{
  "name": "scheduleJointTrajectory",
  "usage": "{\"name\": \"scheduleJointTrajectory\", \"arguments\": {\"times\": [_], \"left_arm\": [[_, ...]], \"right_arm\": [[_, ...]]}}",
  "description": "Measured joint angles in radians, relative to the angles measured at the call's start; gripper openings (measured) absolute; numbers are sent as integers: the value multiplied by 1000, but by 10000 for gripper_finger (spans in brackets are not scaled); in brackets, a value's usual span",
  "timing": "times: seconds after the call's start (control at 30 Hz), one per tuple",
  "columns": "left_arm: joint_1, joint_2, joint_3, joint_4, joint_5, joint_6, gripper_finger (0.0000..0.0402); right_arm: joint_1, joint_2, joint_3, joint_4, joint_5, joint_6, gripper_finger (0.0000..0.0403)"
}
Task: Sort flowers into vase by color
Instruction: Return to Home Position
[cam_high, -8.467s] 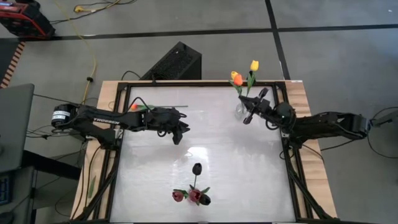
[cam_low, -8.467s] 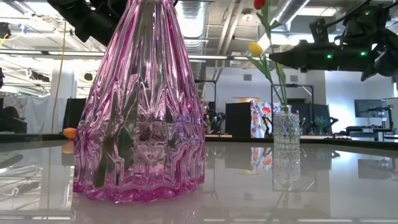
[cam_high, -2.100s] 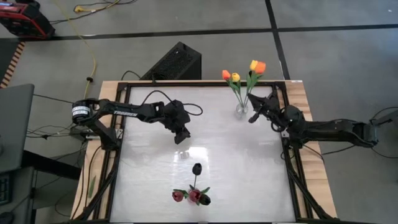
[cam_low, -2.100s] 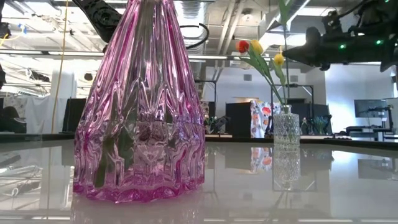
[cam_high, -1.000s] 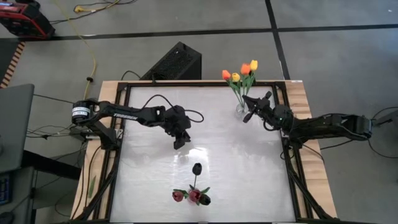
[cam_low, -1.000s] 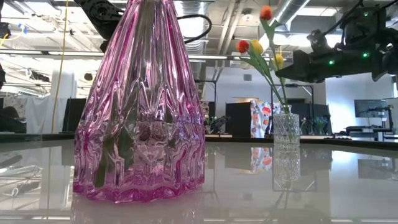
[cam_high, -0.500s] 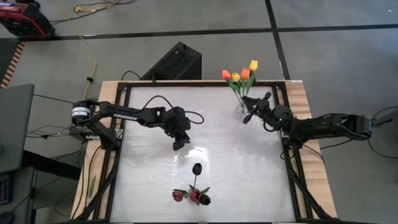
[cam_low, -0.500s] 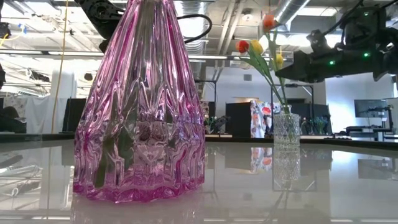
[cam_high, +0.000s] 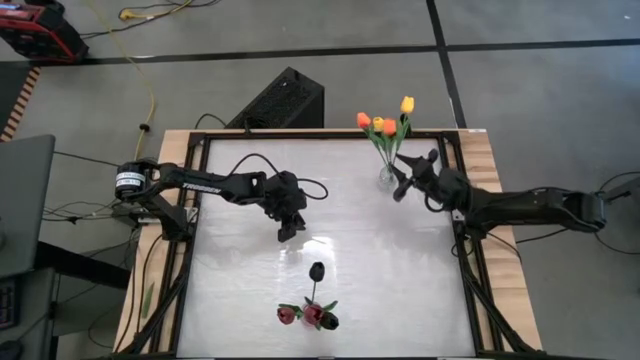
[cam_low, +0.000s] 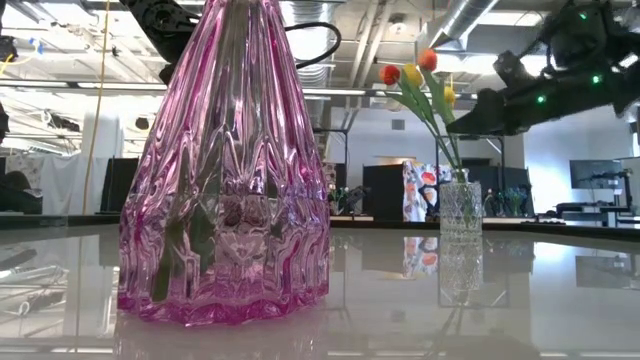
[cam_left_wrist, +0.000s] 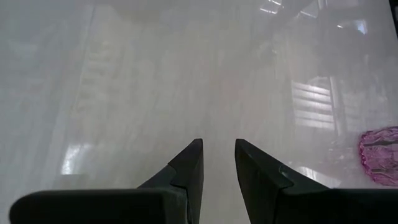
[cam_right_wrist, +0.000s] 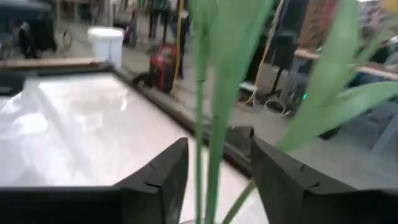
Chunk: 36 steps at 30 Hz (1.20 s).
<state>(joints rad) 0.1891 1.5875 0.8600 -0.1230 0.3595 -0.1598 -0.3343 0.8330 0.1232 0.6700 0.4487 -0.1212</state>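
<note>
Orange and yellow tulips (cam_high: 385, 124) sit in the clear vase (cam_high: 386, 178) at the tabletop's (cam_high: 380, 270) far-right corner. The right end effector (cam_right_wrist: 214, 146) is spread open around their stems (cam_right_wrist: 200, 93), while the left end effector (cam_left_wrist: 217, 146), slightly apart, hovers mid-tabletop.

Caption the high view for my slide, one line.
Yellow and orange tulips stand in the clear vase beside the right gripper; dark tulips sit apart; left gripper hovers mid-table.

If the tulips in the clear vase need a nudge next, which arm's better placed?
Right, likely. The right gripper sits beside the clear vase, fingers open, the stems just ahead. The left gripper is over mid-table, farther off.
</note>
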Motion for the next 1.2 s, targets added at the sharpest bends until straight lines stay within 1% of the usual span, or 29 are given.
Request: {"name": "scheduleJointTrajectory", "arguments": {"times": [0.07,0.17,0.33,0.43,0.53,0.63,0.7,0.73,0.83,0.9,1.0,1.1,1.2], "left_arm": [[2,0,0,1,0,7,80],[2,0,0,6,-23,8,80],[-4,1,0,-10,-108,-3,80],[-9,2,0,5,-122,-10,80],[-8,2,0,5,-122,-21,80],[-8,-14,0,-6,-88,-10,80],[-20,-48,0,-32,-94,21,80],[-29,-70,0,-44,-117,43,80],[-65,-153,0,-83,-229,73,80],[-96,-217,0,-84,-291,86,80],[-158,-305,-8,-77,-348,104,80],[-224,-398,-61,-40,-403,115,80],[-284,-490,-140,-6,-451,112,80]], "right_arm": [[12,-36,45,-140,-2,15,206],[34,-70,145,-400,-13,59,230],[88,-74,336,-819,-112,157,245],[135,-75,427,-993,-171,232,245],[199,-75,488,-1095,-234,301,244],[280,-75,516,-1113,-325,361,244],[341,-74,521,-1093,-379,405,244],[375,-74,522,-1082,-396,428,244],[476,-74,522,-1052,-399,505,244],[535,-67,522,-1020,-381,554,243],[625,-38,523,-963,-306,589,236],[694,14,523,-902,-236,575,221],[743,76,523,-842,-184,520,203]]}}
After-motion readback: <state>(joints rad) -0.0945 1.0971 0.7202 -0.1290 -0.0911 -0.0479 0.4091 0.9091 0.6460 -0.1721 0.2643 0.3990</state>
